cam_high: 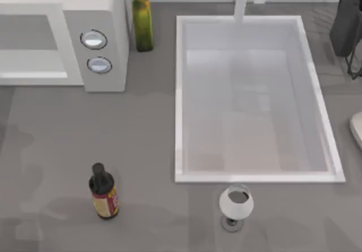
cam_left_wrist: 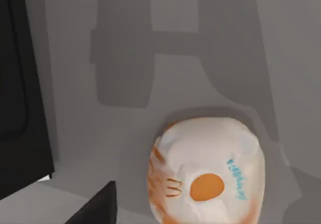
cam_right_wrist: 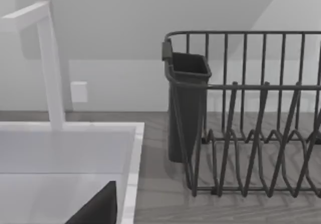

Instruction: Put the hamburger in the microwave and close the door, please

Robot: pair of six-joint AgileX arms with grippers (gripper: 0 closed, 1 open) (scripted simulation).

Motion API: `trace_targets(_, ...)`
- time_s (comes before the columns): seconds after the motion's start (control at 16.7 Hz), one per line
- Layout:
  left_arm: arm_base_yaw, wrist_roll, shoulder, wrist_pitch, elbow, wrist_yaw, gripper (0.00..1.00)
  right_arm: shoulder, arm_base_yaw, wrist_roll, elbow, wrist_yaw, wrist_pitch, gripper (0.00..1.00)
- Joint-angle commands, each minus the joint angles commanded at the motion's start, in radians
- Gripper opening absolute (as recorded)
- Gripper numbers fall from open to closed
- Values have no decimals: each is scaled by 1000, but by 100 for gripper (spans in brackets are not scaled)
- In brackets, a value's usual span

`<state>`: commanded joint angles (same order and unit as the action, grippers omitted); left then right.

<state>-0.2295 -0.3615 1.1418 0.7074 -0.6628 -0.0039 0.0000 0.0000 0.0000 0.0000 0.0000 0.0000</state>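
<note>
Microwave (cam_high: pixel 62 37) at top-left with two knobs (cam_high: pixel 94 39), olive oil bottle (cam_high: pixel 142 23) beside it, dark sauce bottle (cam_high: pixel 103 192) lower left, sink (cam_high: pixel 180 94) center, wine glass (cam_high: pixel 235 204) below it, dish rack (cam_right_wrist: pixel 251 113) far right; hamburger (cam_left_wrist: pixel 205 179) sits on grey surface under left wrist camera, gripper state cannot tell

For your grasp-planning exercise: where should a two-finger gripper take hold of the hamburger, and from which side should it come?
Probably from straight above, fingers closing across the round sides of the hamburger. It lies flat on a grey surface, wrapped top facing the left wrist camera, with open space around it.
</note>
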Motion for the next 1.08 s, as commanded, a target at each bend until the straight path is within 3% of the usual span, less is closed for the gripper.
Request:
trace_targets(0.48, -82, -124, 386, 242, -250, 3, 100, 0, 0, 0, 0, 0, 0, 100)
trace_targets(0.84, -79, -126, 393, 241, -250, 3, 100, 0, 0, 0, 0, 0, 0, 100)
trace_targets(1.08, -83, -126, 454, 125, -193, 3, 100, 0, 0, 0, 0, 0, 0, 100)
